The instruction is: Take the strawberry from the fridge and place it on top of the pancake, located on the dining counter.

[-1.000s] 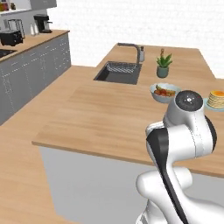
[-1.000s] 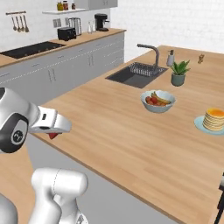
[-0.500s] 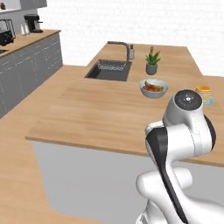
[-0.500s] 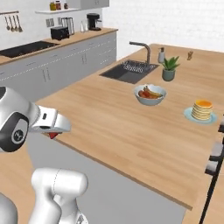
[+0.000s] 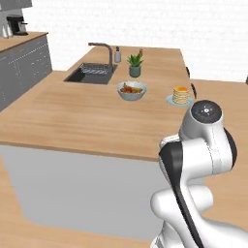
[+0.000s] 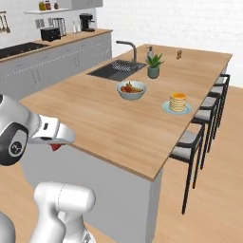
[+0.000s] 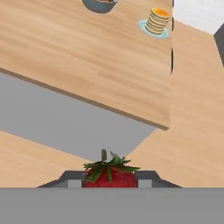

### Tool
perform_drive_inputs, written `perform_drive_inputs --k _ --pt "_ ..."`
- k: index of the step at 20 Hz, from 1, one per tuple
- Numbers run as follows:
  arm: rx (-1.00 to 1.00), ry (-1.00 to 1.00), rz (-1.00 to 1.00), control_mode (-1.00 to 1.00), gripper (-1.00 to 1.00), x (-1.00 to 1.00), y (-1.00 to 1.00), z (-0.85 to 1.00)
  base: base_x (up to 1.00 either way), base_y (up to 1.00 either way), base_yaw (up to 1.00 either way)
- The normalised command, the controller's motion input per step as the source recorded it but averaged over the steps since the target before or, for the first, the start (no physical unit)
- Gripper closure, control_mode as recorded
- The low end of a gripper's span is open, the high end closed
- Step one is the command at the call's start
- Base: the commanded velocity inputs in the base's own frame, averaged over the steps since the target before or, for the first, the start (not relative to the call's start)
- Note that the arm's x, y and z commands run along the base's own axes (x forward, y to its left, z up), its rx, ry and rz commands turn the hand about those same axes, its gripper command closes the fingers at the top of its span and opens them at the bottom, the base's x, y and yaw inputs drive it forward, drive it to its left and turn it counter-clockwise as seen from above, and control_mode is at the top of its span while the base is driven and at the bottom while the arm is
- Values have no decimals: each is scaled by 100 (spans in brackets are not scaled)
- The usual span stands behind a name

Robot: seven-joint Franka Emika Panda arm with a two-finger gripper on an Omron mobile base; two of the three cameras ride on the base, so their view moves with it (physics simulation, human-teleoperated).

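Hand (image 7: 109, 177) clamps strawberry (image 7: 109, 174) for carry, apparently short of bench (image 7: 78, 57); pancake (image 7: 156, 21) at 1 o'clock, near bench's right edge, awaits topping.

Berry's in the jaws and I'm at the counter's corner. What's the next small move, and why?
Probably keep closing in on the pancake before lowering anything. The strawberry sits clamped in the gripper, which hangs low beside the dining counter, short of its edge, while the stack sits on the wood to the right of the fruit bowl. Then lift the berry over the counter towards it.
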Motion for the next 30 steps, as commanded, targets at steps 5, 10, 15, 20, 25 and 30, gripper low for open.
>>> perform_drive_inputs --k 5,10,15,20,25,30 --pt "0 0 0 100 100 0 0 0 0 -100 -1" --pt "0 0 0 100 100 0 0 0 0 -100 0" --pt "0 0 0 100 100 0 0 0 23 -100 0" --pt "0 0 0 100 100 0 0 0 75 -99 13" --pt "0 0 0 100 100 0 0 0 98 -93 25" --pt "0 0 0 100 100 0 0 0 97 -91 29"
